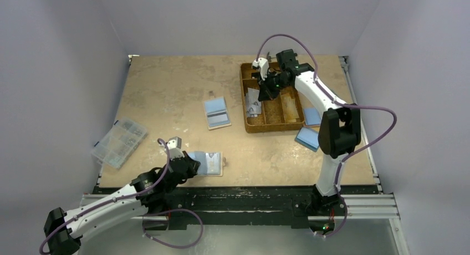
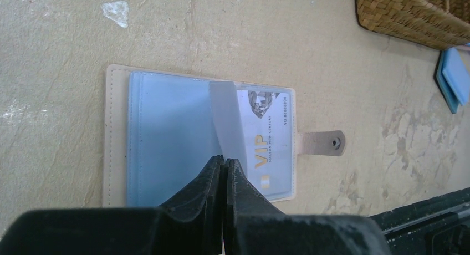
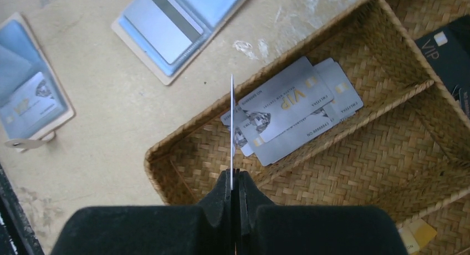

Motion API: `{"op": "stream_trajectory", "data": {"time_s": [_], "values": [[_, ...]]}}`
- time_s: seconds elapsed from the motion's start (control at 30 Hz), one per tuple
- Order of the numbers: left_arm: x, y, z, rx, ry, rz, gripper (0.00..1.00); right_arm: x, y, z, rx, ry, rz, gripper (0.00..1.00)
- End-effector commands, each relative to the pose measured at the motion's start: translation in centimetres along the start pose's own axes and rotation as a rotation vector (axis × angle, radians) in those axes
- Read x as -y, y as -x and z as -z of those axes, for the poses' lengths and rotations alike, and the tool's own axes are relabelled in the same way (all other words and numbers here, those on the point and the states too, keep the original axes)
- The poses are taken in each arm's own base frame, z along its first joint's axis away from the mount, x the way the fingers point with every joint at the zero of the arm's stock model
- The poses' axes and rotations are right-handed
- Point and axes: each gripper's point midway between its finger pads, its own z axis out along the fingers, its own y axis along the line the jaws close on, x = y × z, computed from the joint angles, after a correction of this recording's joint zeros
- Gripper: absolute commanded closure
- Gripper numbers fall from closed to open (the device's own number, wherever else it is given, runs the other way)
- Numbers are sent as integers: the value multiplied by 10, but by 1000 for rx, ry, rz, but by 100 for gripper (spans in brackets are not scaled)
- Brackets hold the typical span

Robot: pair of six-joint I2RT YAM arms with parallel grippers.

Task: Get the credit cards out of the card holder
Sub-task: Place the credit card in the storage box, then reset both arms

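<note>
The card holder [image 2: 166, 138] lies open on the counter at about 7 o'clock, my left jaws closed on its clear sleeve [image 2: 224, 122], which looks soft and floppy. The credit card [image 2: 266, 144] inside I judge light, stiff and slippery, best pinched flat at an exposed edge. My right jaws hold a second card [image 3: 231, 122] edge-on above the woven tray [image 3: 172, 155] at 2 o'clock.

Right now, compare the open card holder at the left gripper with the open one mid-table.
The near holder shows a VIP card face; the mid-table holder shows a striped card back. The left gripper pinches the near holder's clear sleeve; the mid-table holder lies untouched. Both lie open, tan-edged, blue inside.
</note>
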Motion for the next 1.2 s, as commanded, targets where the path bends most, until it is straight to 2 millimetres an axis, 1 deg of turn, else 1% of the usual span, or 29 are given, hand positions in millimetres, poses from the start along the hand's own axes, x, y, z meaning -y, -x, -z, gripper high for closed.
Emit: {"op": "stream_trajectory", "data": {"time_s": [0.0, 0.07, 0.2, 0.27, 0.33, 0.4, 0.47, 0.57, 0.6, 0.67, 0.7, 0.8, 0.87, 0.9, 0.97, 1.1, 1.17], "values": [[11, 13, 8, 33, -37, 34, 100, 8, -3, 0, -52, -31, -40, 100], [13, 15, 10, 37, -55, 46, 100, 7, -9, -6, -76, -5, -46, 99], [23, 18, 13, 39, -101, 67, 100, 7, -19, -18, -129, 41, -67, 92], [26, 20, 15, 40, -111, 68, 100, 16, -17, -22, -138, 18, -74, 87], [30, 22, 17, 37, -120, 63, 100, 30, -8, -23, -126, -43, -89, 76], [33, 23, 18, 30, -127, 56, 100, 48, 5, -16, -103, -147, -88, 70], [35, 24, 20, 25, -130, 49, 100, 62, 23, -2, -56, -245, -74, 63], [36, 26, 22, 24, -130, 48, 100, 71, 42, 24, 2, -356, -46, 59], [36, 26, 22, 26, -130, 53, 96, 69, 50, 35, 28, -379, -31, 58], [37, 27, 23, 30, -134, 64, 84, 63, 58, 53, 73, -408, -4, 56], [37, 27, 23, 29, -136, 67, 75, 57, 59, 59, 90, -409, 10, 55], [40, 26, 24, 25, -158, 76, 51, 31, 60, 78, 146, -380, 79, 50], [43, 26, 25, 24, -177, 79, 39, 11, 56, 88, 192, -347, 114, 45], [45, 26, 26, 21, -189, 79, 35, 0, 53, 93, 215, -328, 131, 42], [49, 27, 28, 21, -205, 80, 29, -21, 47, 103, 258, -293, 166, 37], [55, 33, 33, 26, -224, 63, 27, -53, 36, 129, 354, -250, 221, 21], [56, 38, 36, 30, -216, 51, 27, -67, 41, 154, 435, -251, 246, 12]]}}
